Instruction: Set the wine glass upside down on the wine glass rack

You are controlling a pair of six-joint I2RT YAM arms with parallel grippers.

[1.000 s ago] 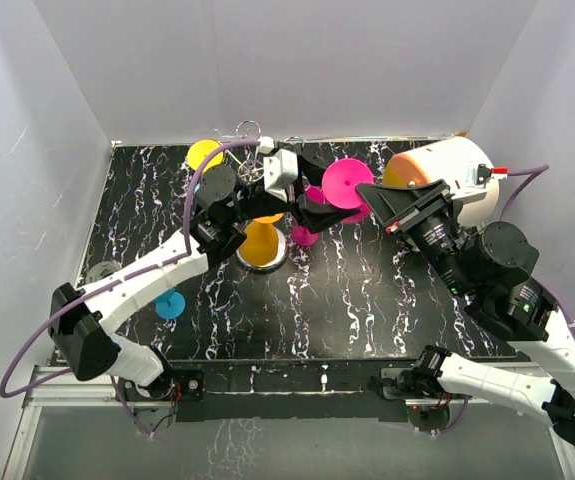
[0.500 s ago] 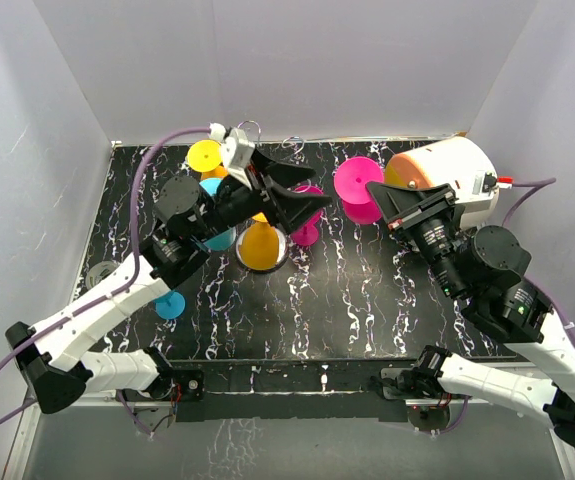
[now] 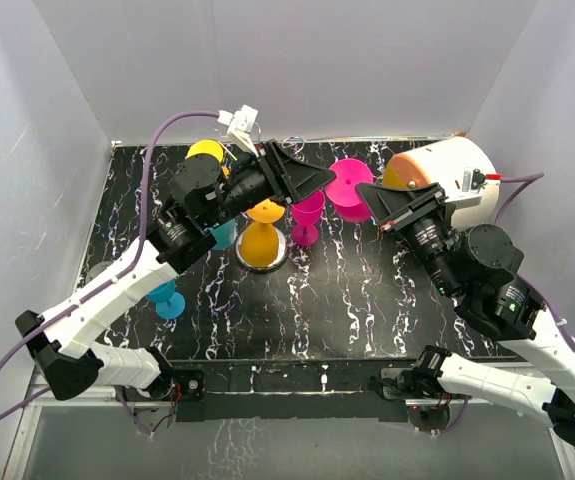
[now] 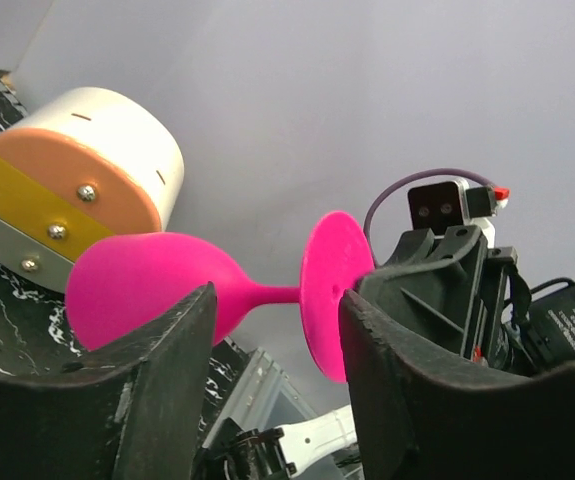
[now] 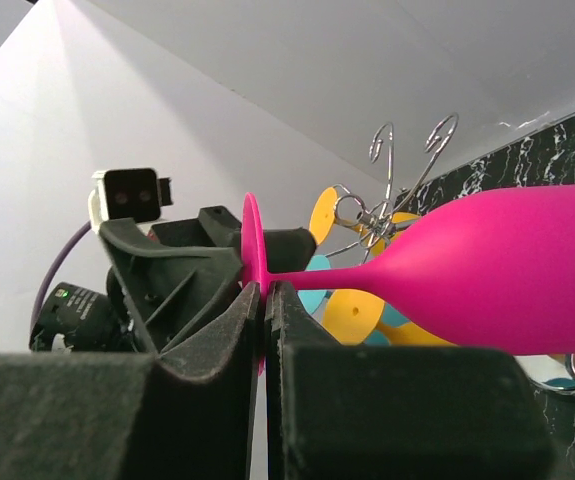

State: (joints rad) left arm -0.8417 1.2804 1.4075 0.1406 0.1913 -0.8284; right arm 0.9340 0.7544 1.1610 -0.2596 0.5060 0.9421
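The right gripper (image 5: 264, 290) is pinched tight on the rim of the pink wine glass's foot. The glass hangs upside down in the air; its bowl is below the fingers and the flat foot sits between them. The left gripper (image 4: 277, 300) faces that foot with its fingers parted; the stem and foot show in the gap, but whether they touch is hard to tell. The rack (image 3: 264, 267) stands beyond the glass from the right gripper and below the left one; its post is mostly hidden, and only curled wire tips and a sliver of shiny base show. A yellow glass (image 3: 260, 242) covers the base; a smaller pink glass (image 3: 307, 215) is just beside it. A white-and-orange cylinder (image 3: 452, 170) lies behind the right gripper, partly covered.
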